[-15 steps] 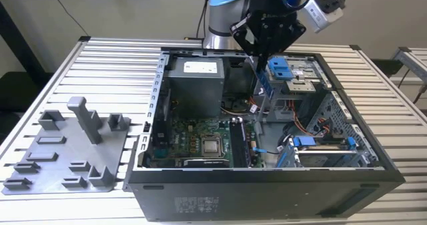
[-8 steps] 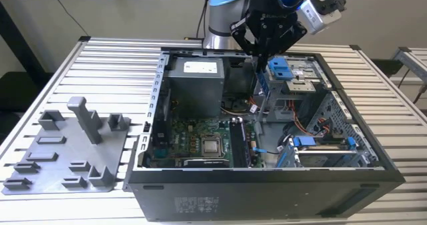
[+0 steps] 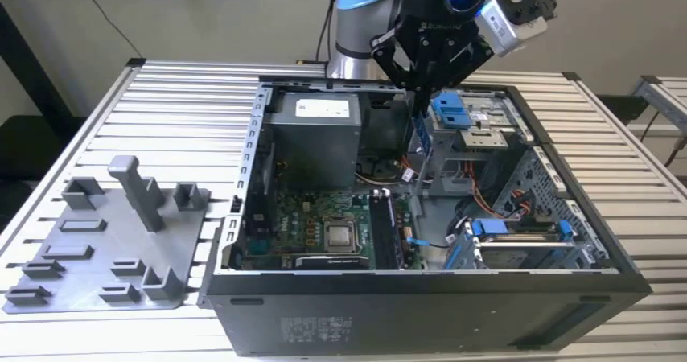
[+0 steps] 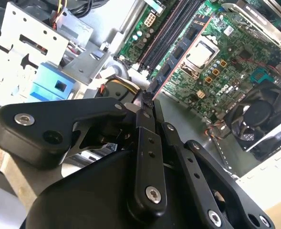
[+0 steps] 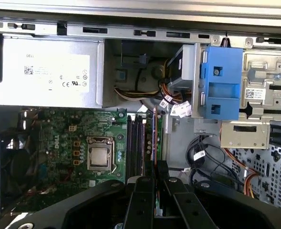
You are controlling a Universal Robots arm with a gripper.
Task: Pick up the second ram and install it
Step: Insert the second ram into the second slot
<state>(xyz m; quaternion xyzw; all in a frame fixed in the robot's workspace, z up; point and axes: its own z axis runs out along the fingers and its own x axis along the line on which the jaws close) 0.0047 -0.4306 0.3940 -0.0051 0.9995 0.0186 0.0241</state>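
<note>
Clamped narrow, the end effector (image 4: 147,100) pinches the second ram (image 4: 178,53) between its black fingers (image 4: 146,143), gripping the stick at one end. In the second wrist view the rest of the stick reaches out past the fingertips as a dark strip carrying small chips. In the first wrist view the stick appears edge-on as a thin line (image 5: 155,138) running out from between the fingertips. It lines up just beside the dark memory slots (image 5: 136,143), on their side away from the CPU (image 5: 98,157).

In the exterior view the stick (image 3: 421,133) hangs upright below the end effector (image 3: 421,88), inside the open computer case (image 3: 429,314) near its far wall. It is held above the green motherboard (image 3: 301,225) and is not seated in a slot.

Beyond the board lie the grey power supply (image 5: 45,71) and a blue drive bracket (image 5: 221,83). A black fan (image 4: 254,119) sits by the board's edge. The case rests on a slatted metal surface (image 3: 172,96). A grey plastic tray (image 3: 108,249) lies on the surface at the exterior view's left, well apart from the stick.
</note>
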